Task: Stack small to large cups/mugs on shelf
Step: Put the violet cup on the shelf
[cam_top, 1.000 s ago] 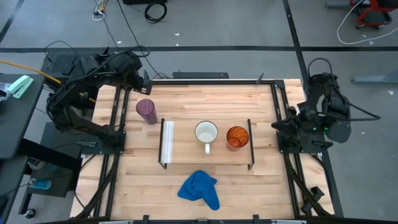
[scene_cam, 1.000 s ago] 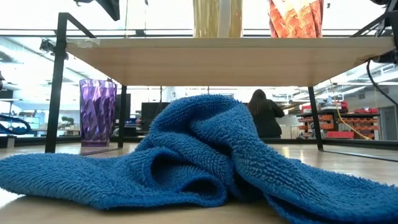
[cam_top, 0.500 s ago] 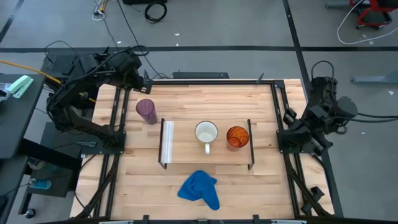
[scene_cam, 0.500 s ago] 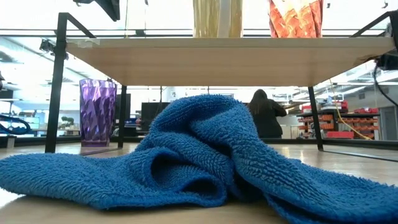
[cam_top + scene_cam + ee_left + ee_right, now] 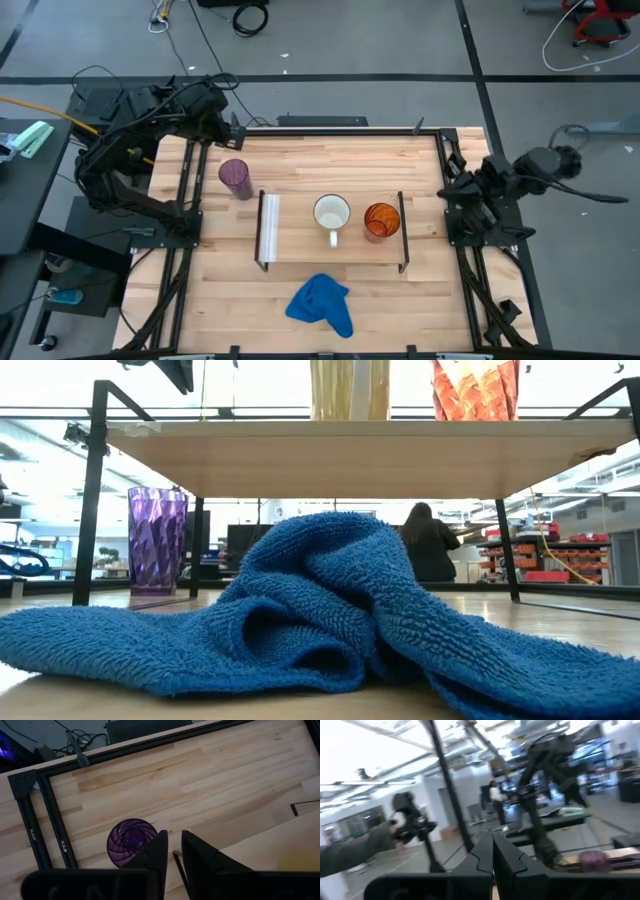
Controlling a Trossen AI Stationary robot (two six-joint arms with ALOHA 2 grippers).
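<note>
The purple cup [image 5: 235,178] [image 5: 131,842] stands upright on its base on the tabletop, just beyond the shelf's left end. The shelf [image 5: 300,240] [image 5: 370,455] carries the white mug [image 5: 332,213] and, to its right, the orange cup [image 5: 381,220], both upright. My left gripper [image 5: 236,133] [image 5: 175,847] hangs above the purple cup, on its far side, pointing steeply down. Its fingers stand a little apart with nothing between them. My right gripper [image 5: 448,184] [image 5: 492,847] is shut and empty at the table's right edge, pointing about level toward the table's left.
A crumpled blue cloth [image 5: 322,305] [image 5: 320,610] lies on the table in front of the shelf's near edge. Black frame rails [image 5: 185,200] run along the table's left and right sides. A person [image 5: 425,550] sits in the room far behind the table.
My right arm has swung round at the table's right edge and risen a little. Its gripper has tipped up from pointing slightly down to about level and now faces the table's left. The cups, the mug and the cloth have stayed where they were.
</note>
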